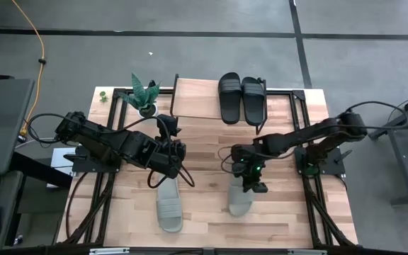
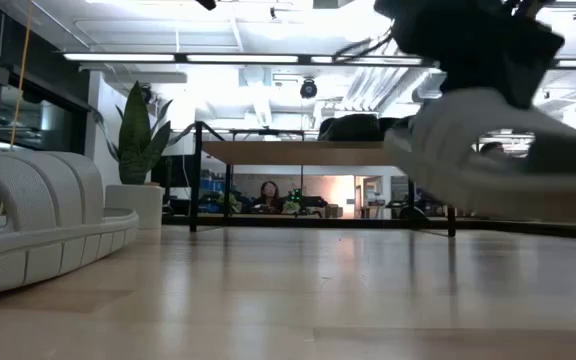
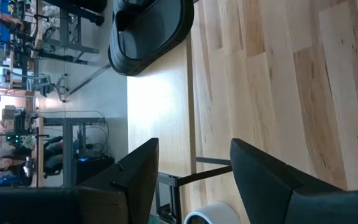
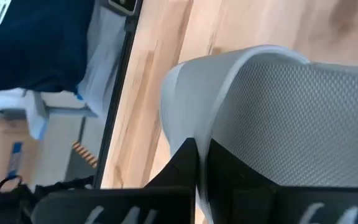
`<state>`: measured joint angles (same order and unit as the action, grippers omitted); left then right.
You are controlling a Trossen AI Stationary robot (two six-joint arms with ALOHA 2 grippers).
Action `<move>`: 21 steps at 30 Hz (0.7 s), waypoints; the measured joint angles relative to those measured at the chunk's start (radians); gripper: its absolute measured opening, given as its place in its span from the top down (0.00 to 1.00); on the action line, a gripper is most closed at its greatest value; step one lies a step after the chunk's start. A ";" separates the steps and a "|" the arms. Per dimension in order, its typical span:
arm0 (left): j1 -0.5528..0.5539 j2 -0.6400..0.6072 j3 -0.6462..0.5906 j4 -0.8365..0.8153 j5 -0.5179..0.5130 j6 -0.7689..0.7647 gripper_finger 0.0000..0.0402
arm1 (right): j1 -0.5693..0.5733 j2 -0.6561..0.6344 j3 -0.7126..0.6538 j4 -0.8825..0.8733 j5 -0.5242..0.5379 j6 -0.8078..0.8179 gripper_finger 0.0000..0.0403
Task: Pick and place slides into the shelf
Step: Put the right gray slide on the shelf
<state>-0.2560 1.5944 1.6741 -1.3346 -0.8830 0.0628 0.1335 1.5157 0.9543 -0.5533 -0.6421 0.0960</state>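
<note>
Right gripper point(image 1: 253, 185) pinches grey slide point(image 1: 241, 201) (lifted) — left gripper point(image 1: 170, 157) open.

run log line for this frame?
right gripper: shut on grey slide, lifted | left gripper: open, above other grey slide | black slides: on shelf

Two black slides point(image 1: 241, 98) on the pale wooden shelf point(image 1: 193, 99); two grey-green slides point(image 1: 168, 205) nearer.
</note>
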 joint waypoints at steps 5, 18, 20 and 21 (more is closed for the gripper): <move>0.000 0.000 0.000 0.002 -0.002 0.000 0.53 | -0.014 -0.120 0.000 -0.037 0.088 0.027 1.00; 0.000 0.000 0.000 0.010 -0.143 0.003 0.53 | -0.115 -0.279 0.000 -0.043 0.248 0.065 1.00; 0.000 0.000 0.000 0.010 -0.176 0.003 0.53 | -0.138 -0.281 0.019 -0.054 0.260 0.065 1.00; 0.000 0.000 0.000 0.011 -0.189 0.003 0.53 | -0.149 -0.280 0.035 -0.058 0.268 0.065 1.00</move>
<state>-0.2561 1.5944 1.6741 -1.3237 -1.0723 0.0658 -0.0155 1.2354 0.9894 -0.6117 -0.3739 0.1605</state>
